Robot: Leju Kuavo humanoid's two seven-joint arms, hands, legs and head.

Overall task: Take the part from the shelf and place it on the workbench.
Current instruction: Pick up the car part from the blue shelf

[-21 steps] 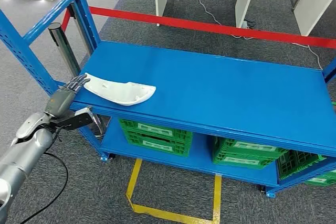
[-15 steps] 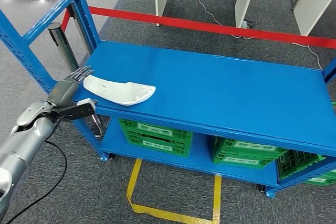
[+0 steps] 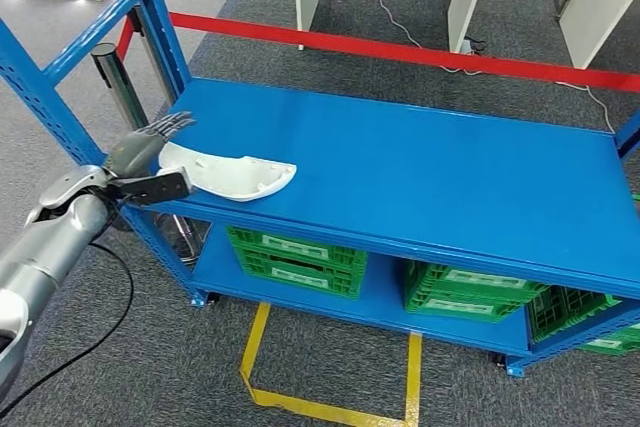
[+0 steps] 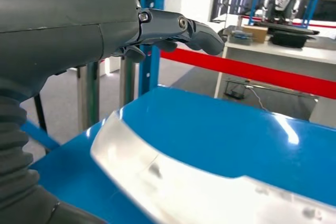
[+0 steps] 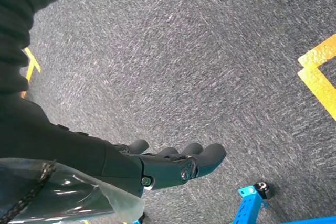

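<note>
We see the white part (image 3: pixel 226 174) lying flat on the blue shelf (image 3: pixel 423 162), near its left front corner, its long side running left to right. Our left hand (image 3: pixel 147 162) is at its left end, fingers (image 3: pixel 170 128) spread wide over the top, thumb (image 3: pixel 158 187) in front, holding nothing. Our right hand (image 5: pixel 174 163) hangs open over the floor.

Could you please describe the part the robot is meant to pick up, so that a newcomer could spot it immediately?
Look at the big blue shelf in front of the red barrier tape. Near the left end of its top level, by the front edge, lies the white part, right beside the left hand. It is the sole white thing there: long, curved and shell-like, unlike the green crates below.
</note>
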